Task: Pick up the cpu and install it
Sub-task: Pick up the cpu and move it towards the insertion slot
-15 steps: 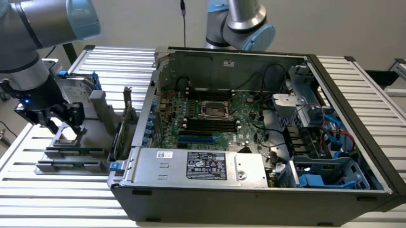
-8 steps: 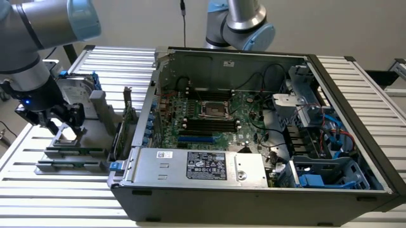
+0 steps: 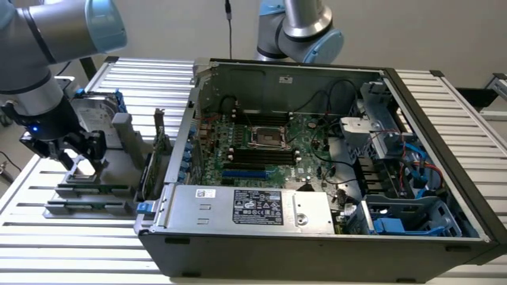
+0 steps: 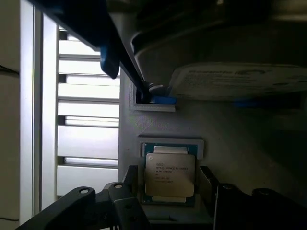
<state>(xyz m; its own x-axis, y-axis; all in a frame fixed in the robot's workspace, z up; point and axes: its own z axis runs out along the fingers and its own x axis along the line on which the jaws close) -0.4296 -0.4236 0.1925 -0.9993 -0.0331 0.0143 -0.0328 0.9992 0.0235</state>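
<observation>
Pincer, exterior view's left: stood open astride cpu in its holder; an off-centre closure risked tilting or dropping it.

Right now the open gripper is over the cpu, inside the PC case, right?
No: the exterior view shows the cpu on the grey rack outside the PC case, at that view's left. The open gripper is over it.

The wall behind is plain and pale grey, with a thin black cable hanging down on it. The table is made of long silver slats, which shine softly under even light.
</observation>
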